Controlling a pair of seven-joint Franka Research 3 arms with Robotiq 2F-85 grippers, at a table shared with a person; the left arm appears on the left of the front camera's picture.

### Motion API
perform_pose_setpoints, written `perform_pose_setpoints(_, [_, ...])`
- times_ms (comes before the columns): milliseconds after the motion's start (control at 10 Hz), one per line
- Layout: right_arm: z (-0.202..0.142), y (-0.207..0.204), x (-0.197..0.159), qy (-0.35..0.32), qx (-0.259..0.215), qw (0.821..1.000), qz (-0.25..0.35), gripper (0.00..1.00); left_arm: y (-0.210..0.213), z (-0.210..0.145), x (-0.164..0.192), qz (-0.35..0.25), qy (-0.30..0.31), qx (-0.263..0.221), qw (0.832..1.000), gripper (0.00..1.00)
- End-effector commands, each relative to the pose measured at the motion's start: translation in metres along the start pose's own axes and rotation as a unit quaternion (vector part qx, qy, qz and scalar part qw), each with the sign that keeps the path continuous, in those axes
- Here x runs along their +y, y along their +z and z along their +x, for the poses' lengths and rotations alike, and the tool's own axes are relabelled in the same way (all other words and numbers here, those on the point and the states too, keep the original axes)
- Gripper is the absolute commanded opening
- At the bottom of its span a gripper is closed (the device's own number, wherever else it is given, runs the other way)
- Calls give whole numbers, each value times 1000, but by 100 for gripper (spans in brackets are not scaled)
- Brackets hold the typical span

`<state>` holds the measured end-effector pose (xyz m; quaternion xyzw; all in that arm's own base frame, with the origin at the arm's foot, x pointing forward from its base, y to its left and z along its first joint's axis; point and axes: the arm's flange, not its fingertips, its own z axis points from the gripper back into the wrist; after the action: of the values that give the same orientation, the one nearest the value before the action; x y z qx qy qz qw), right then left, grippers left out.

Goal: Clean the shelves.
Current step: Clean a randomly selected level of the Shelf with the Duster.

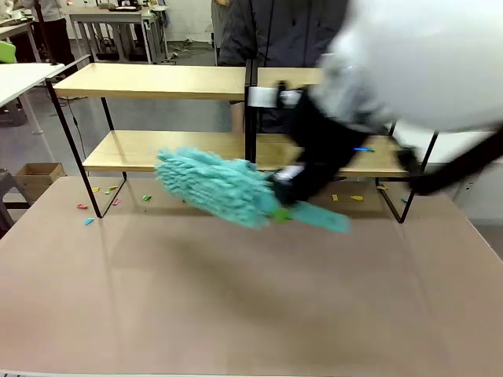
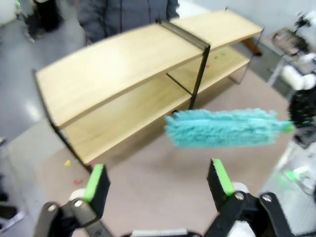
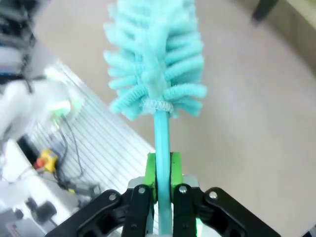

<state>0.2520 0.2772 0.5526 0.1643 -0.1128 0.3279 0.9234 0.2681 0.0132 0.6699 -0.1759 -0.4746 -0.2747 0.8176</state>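
My right tool [image 3: 164, 170] is clamped on the handle of the teal duster [image 1: 216, 187]. My left tool [image 2: 158, 178] stands apart, empty. The shelves [image 1: 157, 81] span the front frame's upper half, just behind the duster head, whose long axis runs along the lower board [image 1: 181, 149]. The right arm is nearer.

My right arm [image 1: 424, 63]: blurring across the upper right, covering the right end of the shelves [image 1: 157, 81].
My duster [image 1: 216, 184]: smearing at centre, handle disappearing inside my right gripper [image 3: 162, 170].
Tabletop scraps [image 1: 82, 206]: lying at left, too small to tell.
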Motion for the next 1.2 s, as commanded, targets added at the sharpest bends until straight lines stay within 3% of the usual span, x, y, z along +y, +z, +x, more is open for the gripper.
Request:
perform_pose_setpoints(0, [-84,56,-32,12,11,1000,10,13,-1,-1,-1,1,1,5,1000,100])
perform_pose_setpoints(100, [-103,63,-44,-4,37,999,-6,13,-1,-1,-1,1,1,5,1000,100])
perform_pose_setpoints(200, [-95,53,-43,-28,67,997,-38,13,-1,-1,-1,1,1,5,1000,100])
perform_pose_setpoints(300, [-87,49,-29,-2,24,1000,19,13,-1,-1,-1,1,1,5,1000,100])
perform_pose_setpoints(500, [-87,49,-29,-2,24,1000,19,13,-1,-1,-1,1,1,5,1000,100])
perform_pose_setpoints(600, [-108,55,-35,-18,43,999,1,13,-1,-1,-1,1,1,5,1000,100])
perform_pose_setpoints(700, [-105,63,-56,-36,39,998,19,13,-1,-1,-1,1,1,5,1000,100])
perform_pose_setpoints(900, [-143,124,-132,-54,74,993,74,13,-1,-1,-1,1,1,5,1000,100])
perform_pose_setpoints(1100, [-188,189,-179,-49,92,987,121,13,-1,-1,-1,1,1,5,1000,100])
